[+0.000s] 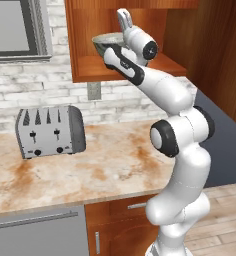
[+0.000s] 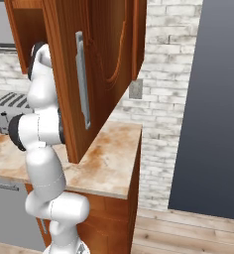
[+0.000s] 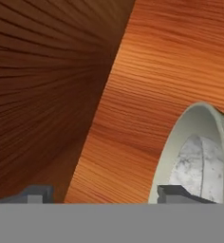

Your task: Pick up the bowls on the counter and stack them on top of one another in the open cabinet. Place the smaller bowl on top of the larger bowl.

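1 shiny red-brown open cabinet (image 1: 140, 70) hangs above 1 beige counter (image 1: 90, 172) with rusty streaks. 1 wide round larger bowl (image 1: 106, 41) sits on the cabinet shelf (the arm hides part of it). The hand view shows its pale rim and the 2 dark fingertips (image 3: 173, 193) of 1 gripper (image 3: 102, 195), spread apart beside the rim. I cannot tell if they touch it. 1 silver toaster (image 1: 50, 131) stands on the counter.
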Tool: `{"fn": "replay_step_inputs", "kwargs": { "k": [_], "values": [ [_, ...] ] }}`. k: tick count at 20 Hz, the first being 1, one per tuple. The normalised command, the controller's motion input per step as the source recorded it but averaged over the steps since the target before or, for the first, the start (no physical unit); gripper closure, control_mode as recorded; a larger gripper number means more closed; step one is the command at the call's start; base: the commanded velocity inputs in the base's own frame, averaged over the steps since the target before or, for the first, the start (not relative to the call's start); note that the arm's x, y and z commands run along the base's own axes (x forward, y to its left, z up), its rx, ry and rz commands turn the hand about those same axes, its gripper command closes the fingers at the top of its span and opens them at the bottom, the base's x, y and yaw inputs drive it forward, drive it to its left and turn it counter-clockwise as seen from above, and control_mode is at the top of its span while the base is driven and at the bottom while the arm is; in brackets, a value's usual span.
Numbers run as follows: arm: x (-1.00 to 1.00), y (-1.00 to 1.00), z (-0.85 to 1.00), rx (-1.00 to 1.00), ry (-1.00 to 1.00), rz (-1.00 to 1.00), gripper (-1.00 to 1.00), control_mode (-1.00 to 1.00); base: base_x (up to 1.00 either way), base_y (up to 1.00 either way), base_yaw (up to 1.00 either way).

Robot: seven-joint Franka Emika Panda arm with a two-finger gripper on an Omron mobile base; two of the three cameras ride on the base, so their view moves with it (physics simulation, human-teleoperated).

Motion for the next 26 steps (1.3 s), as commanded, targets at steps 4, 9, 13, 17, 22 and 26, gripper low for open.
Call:
{"fn": "replay_step_inputs", "kwargs": {
  "k": [4, 9, 13, 17, 22, 26],
  "values": [
    [-0.36, -0.09, 0.4, -0.01, -0.17, 0.0, -1.0, -1.0, 0.0, 0.0, 0.0],
    [-0.36, -0.11, 0.5, 0.0, -0.13, 0.0, -1.0, -1.0, 0.0, 0.0, 0.0],
    [-0.55, -0.24, 0.57, 0.0, -0.08, 0.02, -1.0, -1.0, 0.0, 0.0, 0.0],
    [-0.62, -0.22, 0.49, 0.02, -0.04, 0.03, -1.0, -1.0, 0.0, 0.0, 0.0],
    [-0.62, -0.21, 0.47, 0.04, 0.0, 0.03, -1.0, -1.0, 0.0, 0.0, 0.0],
    [-0.62, -0.2, 0.4, 0.07, 0.03, 0.02, -1.0, -1.0, 0.0, 0.0, 0.0]
  ]
}}
